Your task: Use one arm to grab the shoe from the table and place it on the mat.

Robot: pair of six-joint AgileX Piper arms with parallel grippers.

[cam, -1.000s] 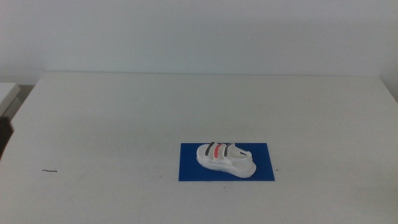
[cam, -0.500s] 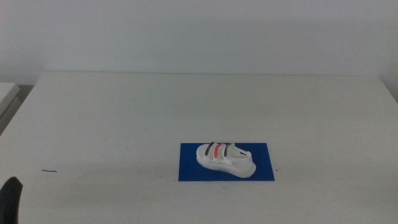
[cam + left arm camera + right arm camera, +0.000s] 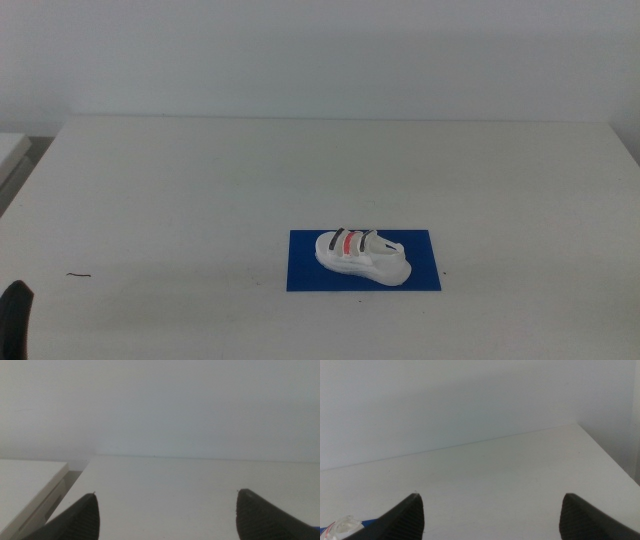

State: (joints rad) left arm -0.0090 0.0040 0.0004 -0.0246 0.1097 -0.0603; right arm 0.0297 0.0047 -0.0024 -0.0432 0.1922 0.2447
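The white shoe (image 3: pixel 362 256) with two dark straps and one red strap lies on the blue mat (image 3: pixel 420 250), right of the table's centre and near the front. No gripper touches it. A dark tip of my left gripper (image 3: pixel 15 318) shows at the bottom left corner of the middle view, far from the shoe. In its wrist view the left gripper (image 3: pixel 166 494) is open and holds nothing. My right gripper (image 3: pixel 491 495) is also open and holds nothing; its wrist view catches an edge of the shoe (image 3: pixel 342 526) and the mat (image 3: pixel 369 522). The right arm is outside the middle view.
The white table (image 3: pixel 200 180) stretches wide around the mat. A small dark scratch (image 3: pixel 79 274) marks it at the front left. A second white surface (image 3: pixel 25 480) stands beside the table's left edge, across a gap.
The left arm's dark part has dropped from the left edge to the bottom left corner of the middle view. Shoe and mat have not moved.
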